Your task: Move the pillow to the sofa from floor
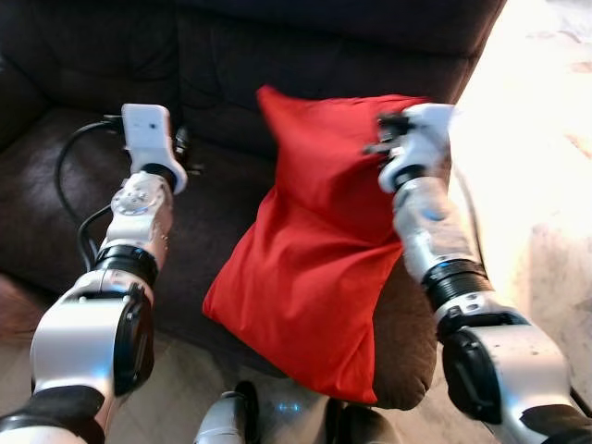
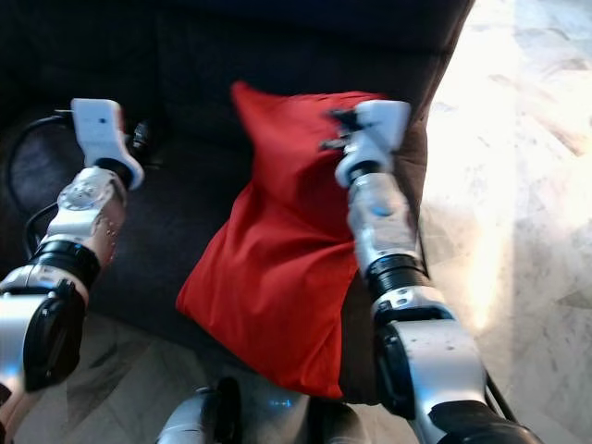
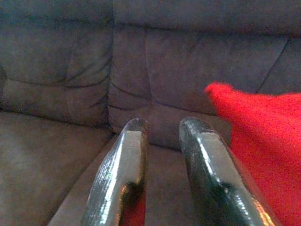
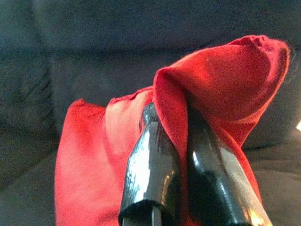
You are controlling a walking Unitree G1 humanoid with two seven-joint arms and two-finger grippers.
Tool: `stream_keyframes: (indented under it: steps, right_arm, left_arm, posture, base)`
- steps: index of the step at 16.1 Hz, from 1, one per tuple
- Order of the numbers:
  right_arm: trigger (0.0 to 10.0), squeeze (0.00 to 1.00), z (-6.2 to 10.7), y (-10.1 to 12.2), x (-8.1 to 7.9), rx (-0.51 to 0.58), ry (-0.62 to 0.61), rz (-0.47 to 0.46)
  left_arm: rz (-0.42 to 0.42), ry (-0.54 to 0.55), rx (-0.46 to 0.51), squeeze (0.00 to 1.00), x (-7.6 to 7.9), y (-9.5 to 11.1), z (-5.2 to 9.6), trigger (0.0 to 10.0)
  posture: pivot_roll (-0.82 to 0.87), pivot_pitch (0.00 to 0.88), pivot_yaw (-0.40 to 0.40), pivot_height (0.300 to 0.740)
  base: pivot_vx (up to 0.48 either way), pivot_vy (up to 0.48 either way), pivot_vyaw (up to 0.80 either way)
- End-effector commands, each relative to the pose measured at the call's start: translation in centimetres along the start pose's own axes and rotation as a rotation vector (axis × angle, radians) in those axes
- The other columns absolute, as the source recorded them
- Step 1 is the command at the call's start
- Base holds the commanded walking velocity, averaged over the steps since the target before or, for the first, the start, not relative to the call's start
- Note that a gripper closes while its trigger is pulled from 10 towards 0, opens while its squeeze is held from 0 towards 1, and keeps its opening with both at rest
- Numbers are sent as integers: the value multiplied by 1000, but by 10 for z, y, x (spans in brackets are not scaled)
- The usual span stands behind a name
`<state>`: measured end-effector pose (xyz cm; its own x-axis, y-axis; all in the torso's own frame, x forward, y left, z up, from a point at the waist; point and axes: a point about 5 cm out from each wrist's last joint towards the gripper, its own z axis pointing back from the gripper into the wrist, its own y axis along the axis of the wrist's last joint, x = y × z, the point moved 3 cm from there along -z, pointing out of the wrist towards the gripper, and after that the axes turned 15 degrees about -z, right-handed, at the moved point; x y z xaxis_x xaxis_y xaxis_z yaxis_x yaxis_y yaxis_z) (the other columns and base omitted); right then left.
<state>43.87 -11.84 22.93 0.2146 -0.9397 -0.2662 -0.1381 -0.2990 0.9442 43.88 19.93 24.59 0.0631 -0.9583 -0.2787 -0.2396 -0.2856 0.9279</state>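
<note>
Red pillow (image 1: 314, 268): leaning over sofa (image 1: 213, 139) seat's front edge, lower corner overhanging. Right gripper (image 4: 175, 155) pinching a top fabric fold, keeping it upright. Left gripper (image 3: 162, 155) slightly spread, holding nothing.

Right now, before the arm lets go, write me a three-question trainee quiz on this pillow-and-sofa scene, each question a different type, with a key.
1. True or false: the red pillow lies wholly on the floor.
2. Multiple choice: what is pinched by the right gripper?
A. a cable
B. a fold of the pillow's fabric near an upper corner
C. the sofa's armrest
3. Short answer: where is the left gripper, and is it holding anything?

Key
1. False: it leans on the dark sofa seat, its lower end hanging past the front edge.
2. B
3. It hangs over the sofa seat beside the pillow, fingers apart, with nothing between them.
</note>
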Motion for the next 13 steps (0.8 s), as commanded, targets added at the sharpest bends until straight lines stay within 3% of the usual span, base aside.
stream_keyframes:
  steps: [1, 2, 3, 5, 7, 8, 9, 10, 11, 12, 13]
  right_arm:
    - [10000, 1000, -3, -3, -15, -22, 59, 49]
    - [10000, 1000, -3, -3, -14, -17, 39, 57]
    - [10000, 906, -3, -3, -9, -20, 13, 60]
    - [10000, 0, -2, -4, 3, -29, -42, 69]
    - [10000, 0, 0, -5, 11, -35, -70, 65]
    - [10000, 67, 0, -5, 11, -33, -65, 56]
    - [10000, 894, -1, -4, 11, -30, -66, 54]
    - [10000, 1000, -1, -4, 11, -27, -75, 57]
    - [10000, 906, -1, -3, 13, -24, -94, 63]
    - [10000, 0, 0, -3, 16, -22, -112, 65]
    - [10000, 0, 2, -5, 17, -18, -110, 62]
  left_arm:
    - [0, 18, -5, 0, -4, -9, 6, 10000]
    - [-5, 14, -2, 0, -1, -13, 11, 10000]
    - [-8, 11, -2, 0, 1, -16, 13, 10000]
    - [-29, 0, 7, 0, 4, -21, 21, 10000]
    - [-34, 6, -9, 0, 1, -30, 32, 10000]
    - [-36, 14, -15, 0, -2, -32, 34, 10000]
    - [-37, 19, -18, 0, -4, -32, 35, 10000]
    - [-36, 26, -19, 0, -6, -31, 36, 10000]
    - [-37, 35, -16, 0, -9, -29, 36, 10000]
    - [-32, 46, -11, 0, -10, -27, 37, 10000]
    - [-28, 48, -8, 0, -8, -26, 40, 10000]
  posture:
    - [126, 268, -34, 726]
    - [129, 262, -34, 726]
    - [130, 259, -33, 726]
    - [133, 251, -33, 726]
    - [137, 250, -32, 726]
    - [137, 250, -32, 726]
    - [139, 249, -30, 726]
    - [140, 249, -29, 726]
    - [142, 245, -27, 726]
    - [143, 240, -25, 726]
    - [144, 237, -24, 726]
  base:
    - [0, 0, 0]
    - [0, 0, 0]
    - [0, 0, 0]
    - [0, 0, 0]
    - [0, 0, 0]
    - [0, 0, 0]
    - [0, 0, 0]
    - [0, 0, 0]
    - [0, 0, 0]
    - [0, 0, 0]
    - [0, 0, 0]
